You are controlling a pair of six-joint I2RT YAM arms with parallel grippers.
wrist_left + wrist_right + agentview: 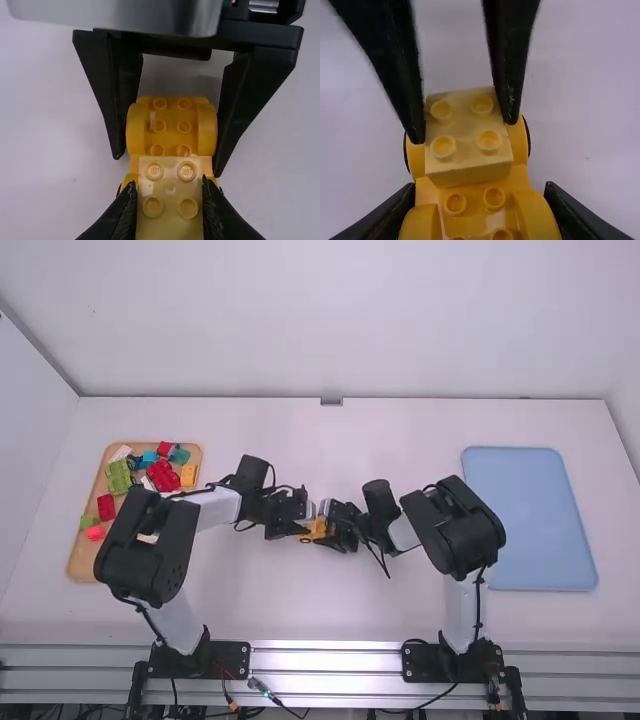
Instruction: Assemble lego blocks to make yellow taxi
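A block sits on the left end of a car between the fingers of the left gripper, while the fingers of the right gripper flank the car just to the right. Well left of both pairs of fingers, loose blocks lie in a tray; well right of them, a mat lies on the table.

We hold our left claw and right claw face to face, the left opening, the right clamped, the right's fingers wider apart; behind the claws, our arms bend.
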